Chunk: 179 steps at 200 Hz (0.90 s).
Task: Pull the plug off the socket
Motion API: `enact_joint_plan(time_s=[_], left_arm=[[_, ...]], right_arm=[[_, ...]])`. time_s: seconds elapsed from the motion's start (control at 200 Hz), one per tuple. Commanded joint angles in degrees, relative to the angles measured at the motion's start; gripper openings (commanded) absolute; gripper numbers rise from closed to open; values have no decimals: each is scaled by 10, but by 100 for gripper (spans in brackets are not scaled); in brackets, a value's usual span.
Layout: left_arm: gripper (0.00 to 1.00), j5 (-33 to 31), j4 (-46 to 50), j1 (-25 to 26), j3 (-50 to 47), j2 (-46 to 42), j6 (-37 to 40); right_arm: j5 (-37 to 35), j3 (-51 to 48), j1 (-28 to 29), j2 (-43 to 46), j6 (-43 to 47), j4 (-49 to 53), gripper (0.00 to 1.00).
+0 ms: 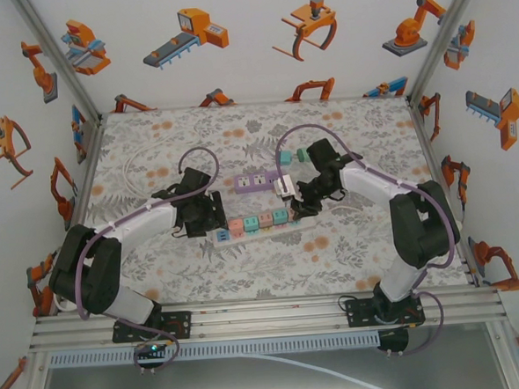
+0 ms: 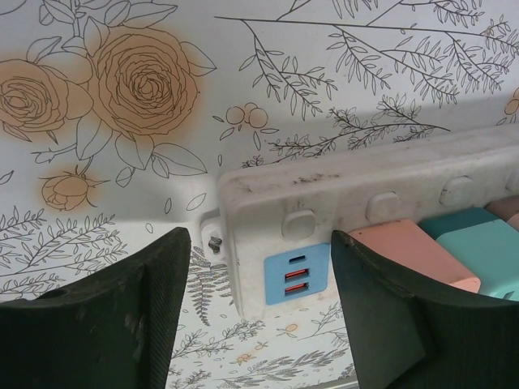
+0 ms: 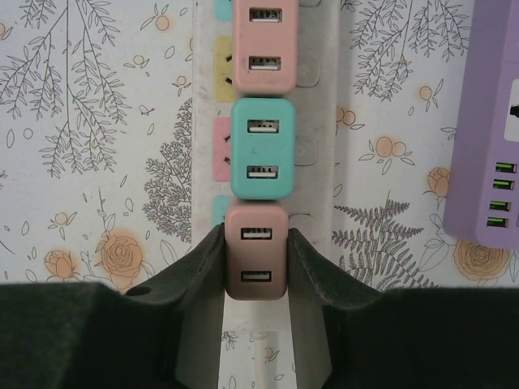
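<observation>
On the bench (image 1: 334,260), the plug (image 3: 256,251) is gripped but not yet pulled.
The right gripper (image 3: 255,237) clamps the seated plug; the left gripper (image 2: 259,243) stands apart around the strip (image 2: 349,178) end.

The dusty-pink plug (image 3: 255,251) (two USB ports on its face) sat fully seated in the end socket of the white power strip (image 3: 318,113), which lay flat, slightly slanted, mid-table

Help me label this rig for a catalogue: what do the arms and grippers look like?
The left arm and right arm have white and black sections, each with a purple cable looping along it. The left gripper and right gripper are black, with broad matte fingers.
</observation>
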State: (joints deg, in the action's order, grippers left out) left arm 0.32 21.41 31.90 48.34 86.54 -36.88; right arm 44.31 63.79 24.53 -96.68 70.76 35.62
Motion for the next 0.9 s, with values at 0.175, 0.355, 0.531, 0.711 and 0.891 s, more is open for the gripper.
enact_joint_plan(time_s=[0.175, 0.355, 0.531, 0.711, 0.891], left_arm=[[65, -55, 58, 17, -19, 30, 18], [65, -80, 68, 26, -23, 37, 13], [65, -101, 77, 33, -24, 39, 9], [65, -110, 82, 36, -21, 37, 7], [65, -112, 86, 37, -15, 27, 7]], right_arm=[[27, 28, 9, -6, -4, 9, 25], [43, 39, 9, -4, -15, 9, 23], [46, 41, 8, 0, -18, 9, 21], [44, 39, 6, 11, -18, 9, 21], [42, 36, 5, 30, -18, 9, 21]])
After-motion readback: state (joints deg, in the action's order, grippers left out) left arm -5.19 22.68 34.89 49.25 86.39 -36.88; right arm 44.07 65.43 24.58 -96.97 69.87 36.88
